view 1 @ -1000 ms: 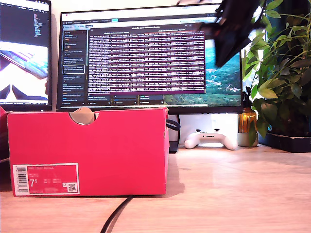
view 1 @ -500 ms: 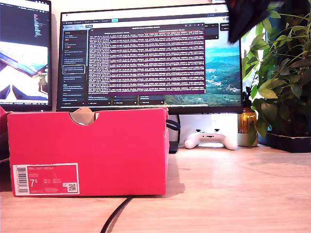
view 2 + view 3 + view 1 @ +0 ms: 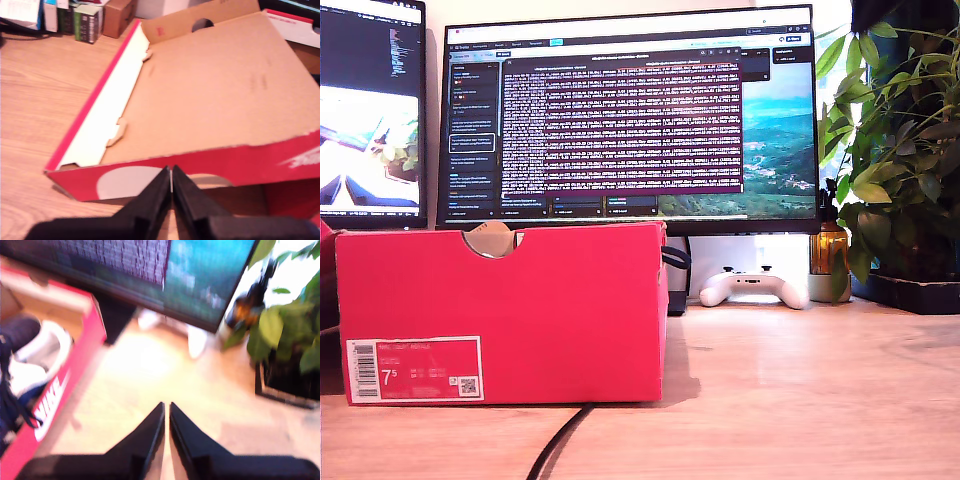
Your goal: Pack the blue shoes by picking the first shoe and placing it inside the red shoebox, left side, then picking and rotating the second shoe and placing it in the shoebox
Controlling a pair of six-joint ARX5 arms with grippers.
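Red shoebox (image 3: 500, 310) sits on the worktop (image 3: 800, 400) at lower left of the exterior view, blue shoes (image 3: 17, 365) inside. My first gripper (image 3: 171, 187) and second gripper (image 3: 166, 425) hover, fingers together, empty.

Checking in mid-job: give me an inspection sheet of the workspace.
Surface: wooden desk.
Job's things: red shoebox on the desk; blue shoes inside it.
Clutter: white game controller; red-edged cardboard lid lying open side up.
Grippers: my first gripper shut, empty, at the lid's edge; my second gripper shut, empty, over bare desk.
Cables: black cable running from under the box.
Surroundings: monitors, potted plant.
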